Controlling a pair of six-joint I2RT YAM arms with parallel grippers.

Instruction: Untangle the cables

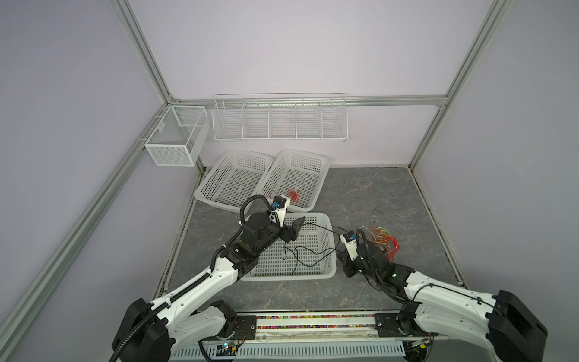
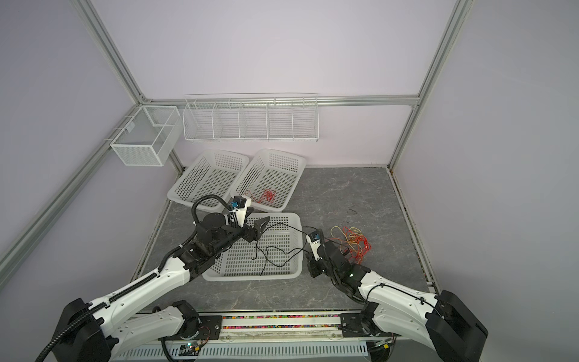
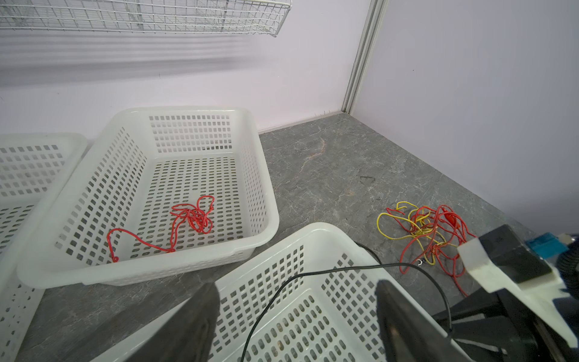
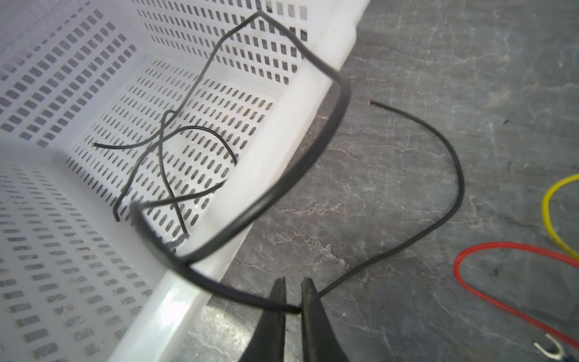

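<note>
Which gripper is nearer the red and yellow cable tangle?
Right. The right gripper is beside the tangle, pinching a black cable; the left gripper hangs over the near basket, farther away.

**Setting:** robotics lab, enclosed test cell.

**Evidence:**
- Frame of aluminium profile, closed by plain lilac panels on 3 sides.
- 2 white-and-black robot arms, left arm and right arm, mounted on 1 rail at the front edge, with exposed wiring and a slotted duct below it.
- Camera fixed on a wrist.
- Stone-look table carrying 3 white perforated baskets, nearest; a red-and-yellow cable tangle; a black cable.
- Wire rack and mesh box hung on the frame.
</note>
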